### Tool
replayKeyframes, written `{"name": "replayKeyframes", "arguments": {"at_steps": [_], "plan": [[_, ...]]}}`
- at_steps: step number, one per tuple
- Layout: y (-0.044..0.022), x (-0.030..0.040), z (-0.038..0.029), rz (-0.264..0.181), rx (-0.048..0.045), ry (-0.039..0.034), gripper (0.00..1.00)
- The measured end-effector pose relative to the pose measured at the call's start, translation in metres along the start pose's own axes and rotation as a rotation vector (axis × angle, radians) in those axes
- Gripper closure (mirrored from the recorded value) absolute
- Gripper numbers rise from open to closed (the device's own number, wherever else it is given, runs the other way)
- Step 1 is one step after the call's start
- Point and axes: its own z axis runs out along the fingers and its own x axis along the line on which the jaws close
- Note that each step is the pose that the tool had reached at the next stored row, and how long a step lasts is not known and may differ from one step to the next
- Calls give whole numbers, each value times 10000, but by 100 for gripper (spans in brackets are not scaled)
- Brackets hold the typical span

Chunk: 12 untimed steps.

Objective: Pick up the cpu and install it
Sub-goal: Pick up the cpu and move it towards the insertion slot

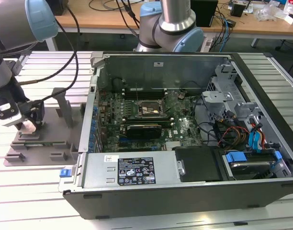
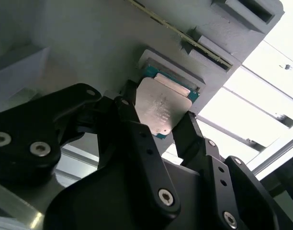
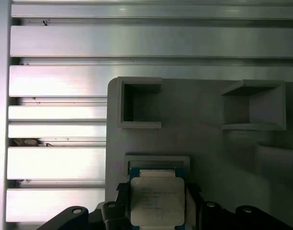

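Observation:
The cpu [image 2: 162, 106] is a flat square chip with a silvery top and a thin green edge. It lies at a shallow nest on the grey plastic fixture plate [image 1: 46, 143], at the exterior view's left. My gripper [image 1: 29, 125] is down over that plate. In both wrist views its black fingers [image 2: 128, 112] stand on two opposite sides of the cpu [image 3: 157, 201] and press against its edges. The motherboard's black square socket [image 1: 147, 110] sits inside the open computer case, well away from the gripper.
The open computer case [image 1: 185, 191] takes up the middle and the exterior view's right, its side wall [image 1: 91, 120] rising beside the fixture. Grey upright blocks [image 1: 65, 108] and square pockets [image 3: 140, 103] stand on the fixture. A slotted aluminium table [image 1: 36, 187] lies beneath.

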Motion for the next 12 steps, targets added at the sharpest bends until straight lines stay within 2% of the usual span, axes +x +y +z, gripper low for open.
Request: {"name": "replayKeyframes", "arguments": {"at_steps": [1,7,12], "plan": [[3,-1,-77,0,0,0,45],[9,-3,-225,-1,1,0,45],[16,-5,-388,0,1,0,45]]}}
